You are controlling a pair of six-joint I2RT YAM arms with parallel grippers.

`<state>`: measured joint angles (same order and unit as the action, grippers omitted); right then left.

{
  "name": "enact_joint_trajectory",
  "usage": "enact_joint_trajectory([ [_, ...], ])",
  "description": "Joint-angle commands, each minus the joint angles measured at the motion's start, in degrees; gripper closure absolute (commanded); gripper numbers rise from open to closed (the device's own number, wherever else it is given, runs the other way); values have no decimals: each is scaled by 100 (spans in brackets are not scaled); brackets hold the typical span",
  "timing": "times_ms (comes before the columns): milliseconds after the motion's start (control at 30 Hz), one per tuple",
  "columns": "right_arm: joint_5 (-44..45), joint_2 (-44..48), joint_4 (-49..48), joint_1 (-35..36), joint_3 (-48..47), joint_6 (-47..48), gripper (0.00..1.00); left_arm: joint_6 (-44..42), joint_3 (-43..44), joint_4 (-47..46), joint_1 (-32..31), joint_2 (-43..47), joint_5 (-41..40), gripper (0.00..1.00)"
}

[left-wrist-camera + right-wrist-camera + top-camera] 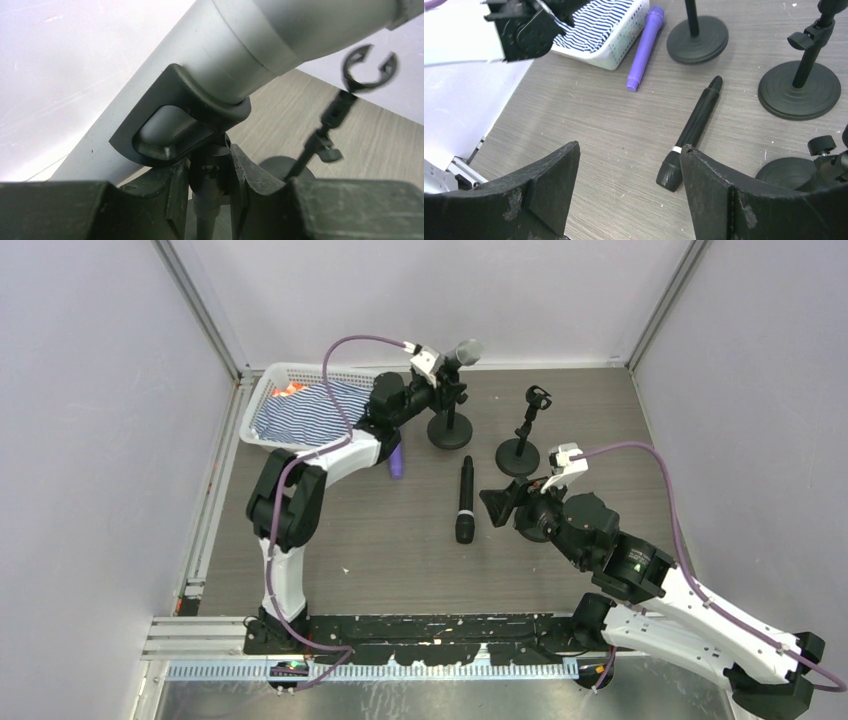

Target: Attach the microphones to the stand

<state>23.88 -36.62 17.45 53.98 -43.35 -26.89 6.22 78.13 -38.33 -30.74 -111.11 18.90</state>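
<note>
The wood-grain table (380,540) is the largest thing before me, matte grey-brown, walled by pale panels on three sides, with bare board open between my two arms and the near edge. At its far left corner sits one white plastic basket (262,390), lattice-sided, holding a blue-and-white striped cloth (310,410). I count three stands in my right wrist view, each a slim black post on a round ribbed base: the rear stand (450,430), the middle stand (520,448) with its clip empty, and a near stand (786,172) partly hidden at the frame's edge. There are three microphones. The smooth silver-grey microphone (280,35) lies tilted in the rear stand's black clip, head up. The black microphone (465,500) lies flat mid-table, well apart from the walls. The purple microphone (644,47) lies flat just beside the basket. My left gripper (210,175) is clenched narrowly on the rear stand's neck, just under the clip. My right gripper (629,200) hangs released and empty above the table, near the black microphone's head
</note>
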Motion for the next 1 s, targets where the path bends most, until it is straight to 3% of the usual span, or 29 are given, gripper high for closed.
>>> enact_joint_trajectory([
  [0,-34,135,283,2,-28,-176,22,275,1132,-1110,270,-481,292,100],
  [300,-81,242,638,-1,56,-283,22,107,2921,-639,621,-1869,392,100],
  [533,-35,261,604,4,215,-377,22,-18,3668,-405,793,-2505,321,100],
  [667,-4,190,539,-3,262,-355,22,61,3567,-417,833,-2563,360,80],
  [733,-10,138,513,3,259,-323,22,68,3332,-505,833,-2504,344,66],
  [967,144,114,326,-10,315,-227,22,89,2112,-941,846,-2041,125,41],
])
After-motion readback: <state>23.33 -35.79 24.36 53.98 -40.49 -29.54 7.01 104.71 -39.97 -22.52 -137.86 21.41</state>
